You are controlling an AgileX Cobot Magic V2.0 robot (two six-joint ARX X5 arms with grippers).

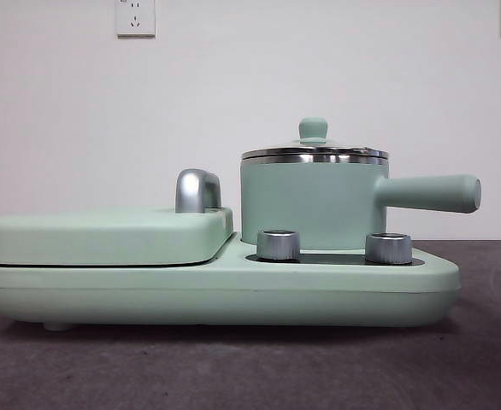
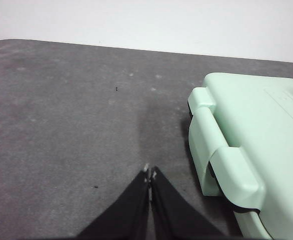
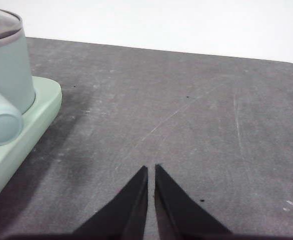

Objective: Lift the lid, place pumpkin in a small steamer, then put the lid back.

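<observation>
left gripper: two matte black jaws, wedge-shaped, tapering to narrow points, pale light-coloured specks at tips | right gripper: same matte black tapered wedges, plain smooth faces, no cables, screws or markings visible

The lid sits on the small steamer, on the base.
</observation>
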